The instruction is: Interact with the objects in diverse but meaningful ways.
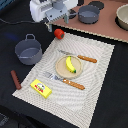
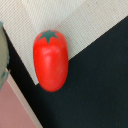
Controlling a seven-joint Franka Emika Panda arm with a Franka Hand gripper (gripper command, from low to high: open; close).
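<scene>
- The brown sausage point(image 1: 15, 79) lies on the dark desk point(image 1: 10, 40) near its edge at the exterior view's left, just off the striped mat point(image 1: 95, 70).
- The grey two-handled pot point(image 1: 28, 50) stands beside it, also off the mat and apparently empty.
- The yellow block point(image 1: 41, 88) sits on the mat's near corner.
- The red tomato point(image 1: 59, 33) rests at the mat's far corner, half on cloth and half on the desk, as the wrist view shows point(image 2: 50, 61).
- The gripper point(image 1: 49, 24) hangs just above the tomato; its jaws are apart.
- The yellow banana point(image 1: 70, 64) lies on a plate point(image 1: 60, 71) mid-mat, with a fork point(image 1: 64, 80) and a knife point(image 1: 80, 57) on either side.
- A grey pan point(image 1: 88, 13) stands on a wooden board point(image 1: 107, 27) at the far edge.
- Judging by this, nothing is held; a grasp on the tomato looks likely next, with placing still to come.
- Surroundings beyond the black desk are barely visible.
</scene>
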